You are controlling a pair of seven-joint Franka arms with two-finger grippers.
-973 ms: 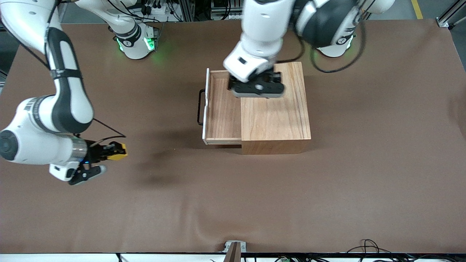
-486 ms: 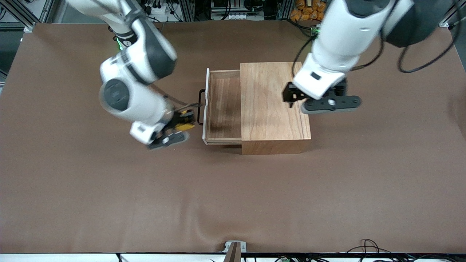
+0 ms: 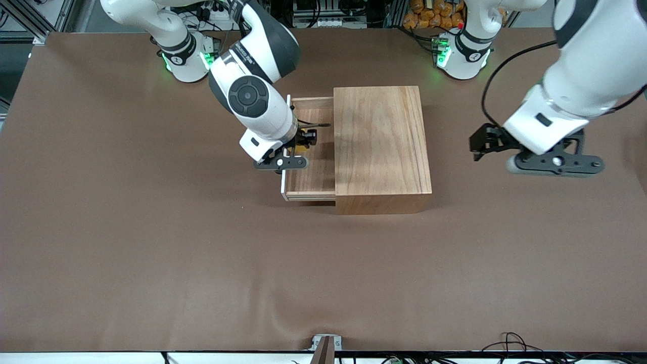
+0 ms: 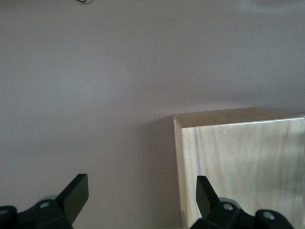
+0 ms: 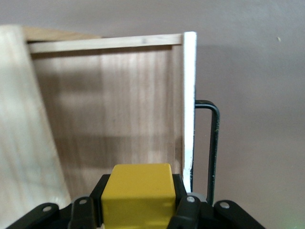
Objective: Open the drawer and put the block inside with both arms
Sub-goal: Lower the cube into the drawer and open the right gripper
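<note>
Right tool (image 5: 138,210) clenching block (image 5: 137,191) over open drawer (image 3: 309,172), left tool (image 4: 138,200) released over table (image 3: 151,253).

Front view: right arm's wrist covers most of the drawer (image 3: 314,174) front panel and handle; the block (image 3: 302,148) shows only as a yellow sliver under the right pincer (image 3: 303,143). Right wrist view: block (image 5: 137,193) cut off at frame edge, handle's lower end hidden by the gripper. Left wrist view: left pincer (image 4: 138,198) fingers (image 4: 76,193) cropped, cabinet (image 4: 238,167) only a corner. Both arms' upper links run out of frame.
</note>
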